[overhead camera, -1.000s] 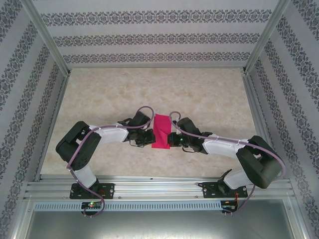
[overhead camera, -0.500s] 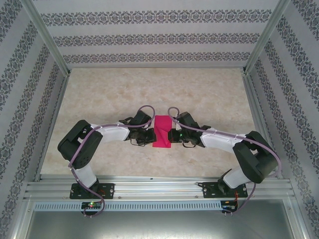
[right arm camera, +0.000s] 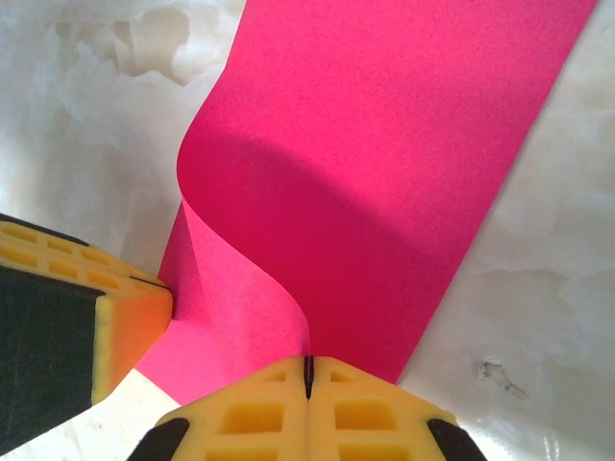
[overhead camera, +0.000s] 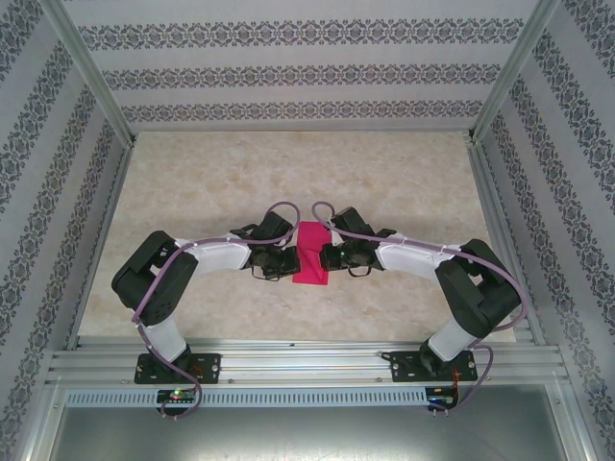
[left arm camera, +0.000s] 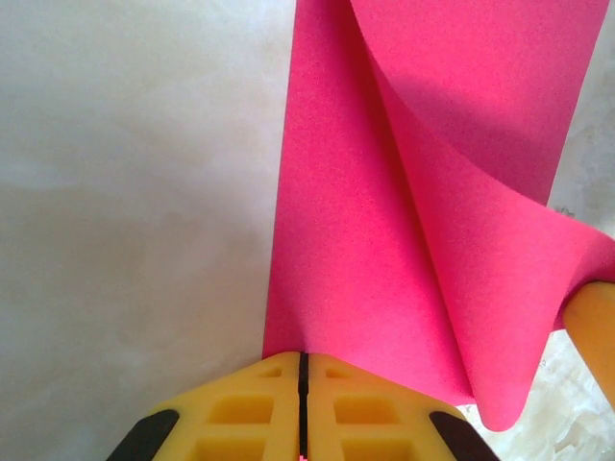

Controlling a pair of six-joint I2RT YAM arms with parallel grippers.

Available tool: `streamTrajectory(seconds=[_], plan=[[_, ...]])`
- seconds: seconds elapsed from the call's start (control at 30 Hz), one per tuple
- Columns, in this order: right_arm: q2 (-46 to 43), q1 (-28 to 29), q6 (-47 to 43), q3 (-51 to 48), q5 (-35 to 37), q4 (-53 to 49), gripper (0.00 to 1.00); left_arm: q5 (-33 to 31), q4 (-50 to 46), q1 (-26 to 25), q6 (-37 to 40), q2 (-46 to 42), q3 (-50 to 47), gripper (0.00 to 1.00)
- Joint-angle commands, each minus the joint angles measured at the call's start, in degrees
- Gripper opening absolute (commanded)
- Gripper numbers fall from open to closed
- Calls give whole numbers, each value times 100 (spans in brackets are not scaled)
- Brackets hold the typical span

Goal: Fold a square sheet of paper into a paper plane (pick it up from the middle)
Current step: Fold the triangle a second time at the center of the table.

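The square sheet of paper (overhead camera: pixel 309 254) is magenta-pink and lies on the table between my two grippers, the part by the right one lifted and bent over on itself into a narrow curl. My left gripper (overhead camera: pixel 291 261) is shut on its left edge; in the left wrist view the yellow jaws (left arm camera: pixel 303 357) pinch the sheet (left arm camera: pixel 356 240) tight. My right gripper (overhead camera: pixel 327 255) is shut on the opposite edge, its jaws (right arm camera: pixel 308 361) closed on the paper (right arm camera: pixel 384 192) where it curves. Each wrist view catches a finger of the other gripper (left arm camera: pixel 594 331) (right arm camera: pixel 77 317) close by. The paper plane is out of view.
The beige marbled table (overhead camera: pixel 288 173) stretches behind the grippers. Patterned walls and aluminium posts (overhead camera: pixel 91 77) enclose it, with a metal rail (overhead camera: pixel 307 365) along the near edge by the arm bases.
My right arm has swung left, bringing its gripper closer to the left one. The sheet between them has narrowed and curled more. The left gripper stayed almost still.
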Motion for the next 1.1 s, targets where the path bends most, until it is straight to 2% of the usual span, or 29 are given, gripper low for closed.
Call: streamTrajectory(seconds=[0.0,0.6,1.07], plan=[[153,-76,-305,228,133,-329,0,-286,-456,-73,161,177,75,10],[574,-224,-457,586,152,-427,0,-373,-589,-73,221,251,158,9],[488,-233,-280,464,220,-524,0,-326,-558,-73,221,337,180,9]])
